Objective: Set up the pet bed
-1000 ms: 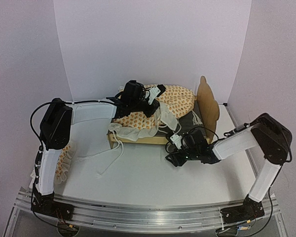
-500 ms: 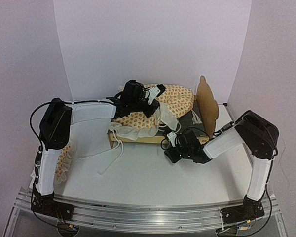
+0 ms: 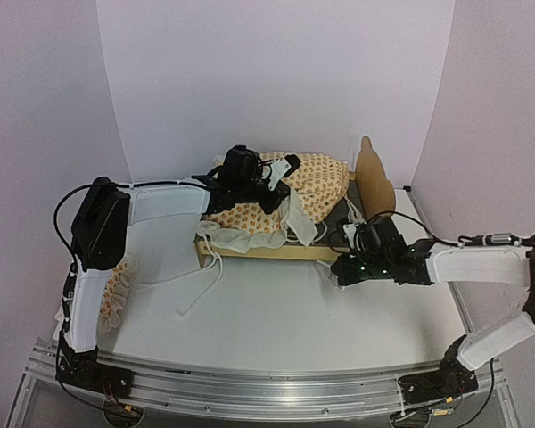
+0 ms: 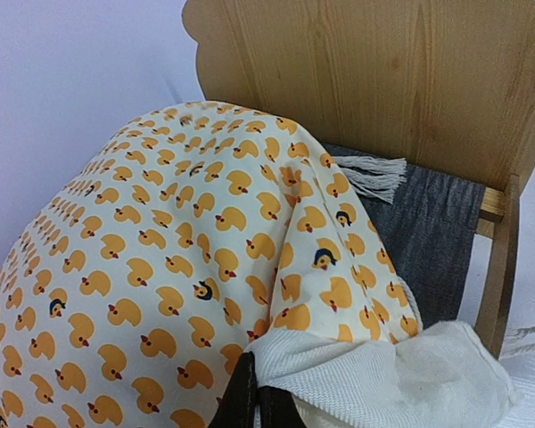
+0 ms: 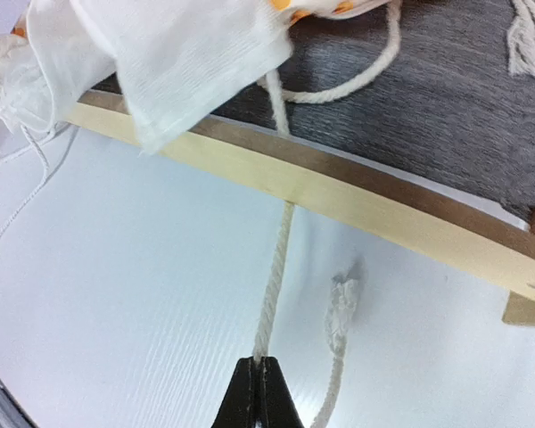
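Pinching a cord (image 5: 275, 267) tight, the right hand (image 5: 259, 367) is just before the bed (image 5: 339, 192), above the bench (image 5: 116, 285); the left hand (image 4: 256, 379), above the bed, is closed on the cushion's ruffle.

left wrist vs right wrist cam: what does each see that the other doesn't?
Left wrist only: the wooden headboard and the duck-print cushion, pinched by its ruffle in the left fingers. Right wrist only: a cord running under the side rail, pinched in the right fingers. Both: the dark grey base panel and the white ruffle.
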